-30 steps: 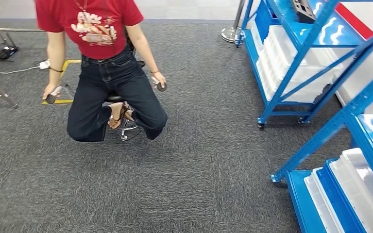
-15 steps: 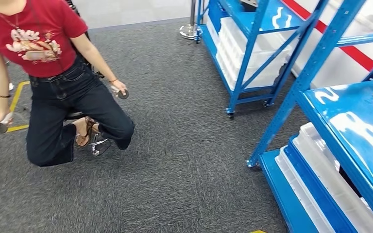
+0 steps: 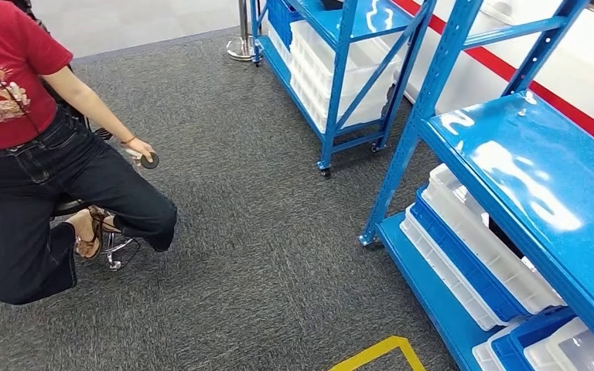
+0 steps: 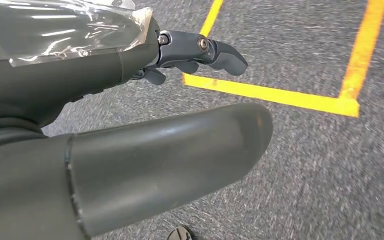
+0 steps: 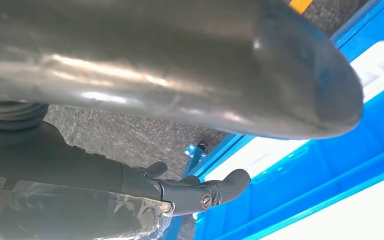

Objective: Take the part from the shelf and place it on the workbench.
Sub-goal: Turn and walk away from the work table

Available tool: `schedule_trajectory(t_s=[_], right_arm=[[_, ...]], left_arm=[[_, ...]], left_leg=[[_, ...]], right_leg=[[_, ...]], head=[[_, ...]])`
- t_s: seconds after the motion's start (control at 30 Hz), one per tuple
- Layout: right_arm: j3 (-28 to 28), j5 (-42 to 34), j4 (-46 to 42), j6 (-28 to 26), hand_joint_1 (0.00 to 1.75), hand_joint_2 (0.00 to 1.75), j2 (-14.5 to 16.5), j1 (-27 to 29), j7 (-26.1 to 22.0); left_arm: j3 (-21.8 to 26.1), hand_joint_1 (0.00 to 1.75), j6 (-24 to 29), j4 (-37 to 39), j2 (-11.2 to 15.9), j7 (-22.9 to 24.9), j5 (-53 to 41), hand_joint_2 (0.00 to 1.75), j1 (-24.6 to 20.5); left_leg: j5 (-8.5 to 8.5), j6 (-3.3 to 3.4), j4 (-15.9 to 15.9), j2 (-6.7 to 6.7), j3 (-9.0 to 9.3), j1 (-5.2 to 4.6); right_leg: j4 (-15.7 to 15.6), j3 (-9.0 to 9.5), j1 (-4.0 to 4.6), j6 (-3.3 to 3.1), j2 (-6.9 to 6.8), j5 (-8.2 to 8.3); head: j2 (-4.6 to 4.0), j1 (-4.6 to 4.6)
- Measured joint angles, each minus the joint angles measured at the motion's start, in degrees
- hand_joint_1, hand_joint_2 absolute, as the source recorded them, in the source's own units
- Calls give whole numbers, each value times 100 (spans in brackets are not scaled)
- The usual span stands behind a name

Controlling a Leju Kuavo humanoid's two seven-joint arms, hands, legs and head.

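Left hand [image 4: 130, 150]: hanging over grey carpet, fingers apart, holding nothing.
Right hand [image 5: 180, 90]: fingers apart, empty, nearer the blue steel shelf [image 3: 541, 185].
Part: not identifiable; presumably among white plastic bins [image 3: 479, 247] on shelf, lying rightward.

Left hand [image 4: 145, 105] seen from its wrist camera: thick grey thumb [image 4: 170, 160] stretched out straight, darker fingers [image 4: 200, 50] extended and a little bent at the tips, well apart from the thumb, nothing held. Clear film wraps the back of the hand. Right hand [image 5: 170, 150] from its wrist camera: same pose, grey thumb [image 5: 205, 65] straight, dark fingers [image 5: 215, 192] reaching out with a slight curl, nothing between them, film-wrapped too.
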Motion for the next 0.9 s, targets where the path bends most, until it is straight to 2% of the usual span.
schedule_trajectory(t_s=[0.03,0.07,0.1,0.13,0.17,0.2,0.23,0.3,0.33,0.37,0.4,0.43,0.47,0.5,0.53,0.57,0.6,0.63,0.67,0.7,0.73,0.77,0.83,0.87,0.9], right_arm=[[0,4,0,3,0,0,-2,-11,-2],[0,11,0,6,0,0,-1,-22,-4],[0,19,0,9,0,0,0,-29,-8],[0,24,0,12,0,0,-3,-28,-10],[0,28,-1,13,0,0,-10,-26,-11],[0,31,-1,13,0,0,-17,-21,-11],[0,32,-2,13,0,0,-24,-24,-11],[0,38,-4,13,0,0,-29,-49,-11],[0,39,-4,13,0,0,-32,-61,-9],[0,41,-4,13,0,0,-34,-65,-8],[0,42,-4,13,0,0,-36,-61,-4],[0,43,-4,13,0,0,-37,-56,-1],[0,45,-4,13,0,0,-37,-52,1],[0,46,-4,13,0,0,-37,-53,3],[0,47,-4,13,0,0,-36,-60,3],[0,48,-4,13,0,0,-36,-70,3],[0,49,-4,13,0,0,-36,-78,3],[0,51,-4,13,0,0,-36,-79,3],[0,54,-4,13,0,0,-37,-72,3],[0,56,-4,13,0,0,-38,-59,3],[0,57,-4,13,0,0,-38,-51,3],[0,57,-4,13,0,0,-41,-54,3],[1,58,-4,13,0,0,-44,-81,3],[1,57,-4,13,0,0,-44,-88,3],[2,56,-4,13,0,0,-43,-82,5]], left_arm=[[0,0,2,0,-1,1,2,131,1],[1,0,7,-1,-1,1,5,175,1],[1,0,11,-2,-1,2,9,175,-3],[1,0,15,-2,-4,3,12,175,-14],[2,0,17,-2,-9,5,16,175,-29],[3,0,19,-2,-15,8,19,175,-44],[3,0,21,-2,-22,9,21,175,-52],[4,0,23,-2,-33,12,27,175,-42],[6,0,23,-1,-38,18,32,175,-32],[11,0,23,-1,-40,31,38,175,-23],[20,0,22,-1,-41,51,46,175,-17],[30,0,22,-1,-42,76,52,175,-15],[38,0,21,-1,-43,99,56,175,-14],[45,0,21,-1,-44,115,59,175,-12],[51,0,21,-1,-45,124,60,175,-12],[57,0,21,0,-45,126,62,175,-12],[65,0,22,0,-46,128,65,175,-14],[74,0,22,0,-46,131,69,175,-17],[80,0,23,0,-52,133,74,175,-20],[86,0,24,-1,-57,135,75,175,-24],[89,0,24,-2,-62,136,77,175,-27],[90,0,23,-2,-66,136,77,175,-26],[92,0,21,-3,-65,134,78,175,-13],[93,0,19,-3,-65,134,80,175,-6],[94,0,16,-3,-65,133,82,175,-3]], left_leg=[[-24,-35,4,66,19,-12],[-46,-72,7,124,44,-24],[-66,-106,7,181,70,-36],[-81,-138,-2,237,98,-41],[-96,-172,-9,276,126,-29],[-138,-208,22,204,138,-12],[-235,-240,133,55,106,5],[-596,-274,717,-338,-148,27],[-792,-272,1119,-442,-348,28],[-920,-269,1467,-485,-534,28],[-935,-261,1654,-500,-653,28],[-820,-251,1612,-509,-663,28],[-605,-238,1346,-536,-563,33],[-356,-226,946,-635,-392,46],[-175,-220,563,-794,-226,60],[-64,-211,284,-914,-108,70],[-29,-200,144,-999,-56,67],[-38,-179,115,-995,-51,48],[-19,-138,98,-907,-51,32],[8,-91,68,-828,-43,24],[38,-41,30,-750,-33,23],[63,3,-8,-660,-26,27],[78,48,-36,-477,-29,15],[75,55,-36,-378,-35,8],[70,54,-35,-289,-38,5]], right_leg=[[-390,226,11,17,-140,129],[-633,370,26,-5,-235,212],[-720,418,47,-41,-275,248],[-712,406,72,-81,-225,263],[-715,405,60,-132,-148,269],[-725,407,38,-168,-79,274],[-736,415,12,-222,-10,283],[-748,428,-17,-306,128,301],[-746,423,-4,-337,200,305],[-745,420,11,-347,281,305],[-743,421,23,-353,367,307],[-739,428,29,-352,455,307],[-736,439,30,-350,546,307],[-732,448,29,-347,634,307],[-722,449,42,-334,712,307],[-715,435,53,-314,782,310],[-713,411,60,-281,846,318],[-718,384,59,-238,911,333],[-734,343,50,-191,984,354],[-720,309,40,-154,982,358],[-645,247,47,-140,882,321],[-452,131,64,-148,722,218],[237,-216,78,-194,376,-108],[612,-400,70,-197,302,-252],[845,-508,54,-175,264,-317]], head=[[0,0],[0,-2],[0,-4],[0,-7],[0,-8],[0,-14],[0,-23],[0,-44],[0,-48],[0,-48],[0,-48],[0,-49],[0,-48],[0,-48],[0,-48],[0,-46],[0,-43],[0,-43],[0,-43],[0,-41],[0,-36],[0,-24],[0,-3],[0,1],[0,1]])
